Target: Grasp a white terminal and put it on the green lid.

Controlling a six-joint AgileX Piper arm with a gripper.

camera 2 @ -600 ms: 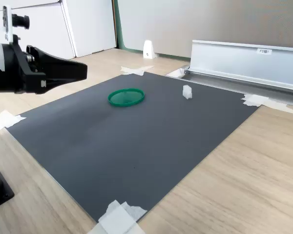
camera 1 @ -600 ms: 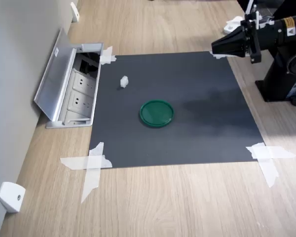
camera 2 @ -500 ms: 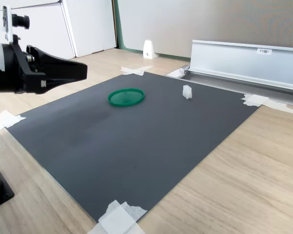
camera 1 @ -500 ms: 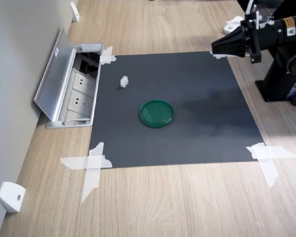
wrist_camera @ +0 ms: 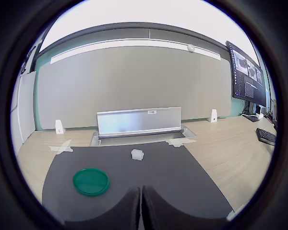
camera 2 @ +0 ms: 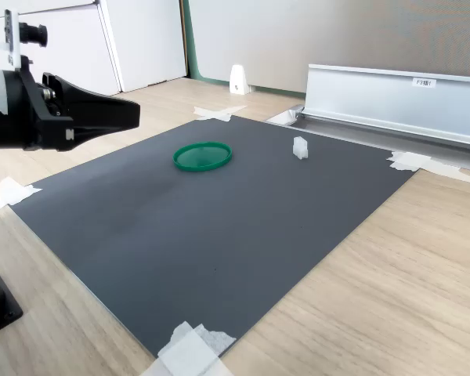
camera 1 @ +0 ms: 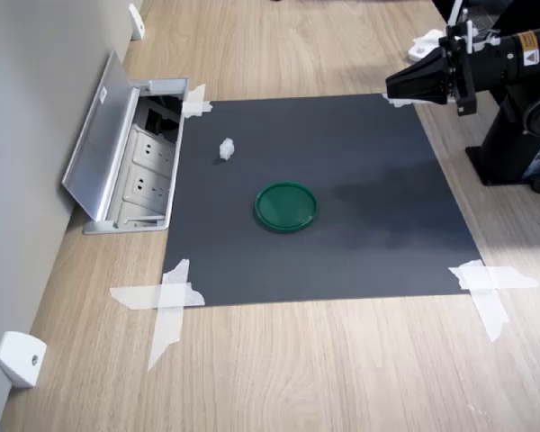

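The white terminal [camera 1: 226, 148] [camera 2: 300, 147] [wrist_camera: 137, 154] is a tiny white block standing on the black mat near the open metal floor box. The green lid [camera 1: 286, 206] [camera 2: 202, 156] [wrist_camera: 90, 181] lies flat near the mat's middle, apart from the terminal and with nothing on it. My gripper [camera 1: 391, 88] [camera 2: 133, 114] [wrist_camera: 140, 191] hovers high over the mat's far right corner in the first exterior view, well away from both. Its two dark fingers are pressed together, holding nothing.
A black mat [camera 1: 369, 225] is taped to the wooden table at its corners. An open silver floor box [camera 1: 130, 157] with sockets sits along the mat's edge by the wall. A white wedge piece [camera 1: 20, 358] lies near the wall. The arm's black base [camera 1: 522, 135] stands beside the mat.
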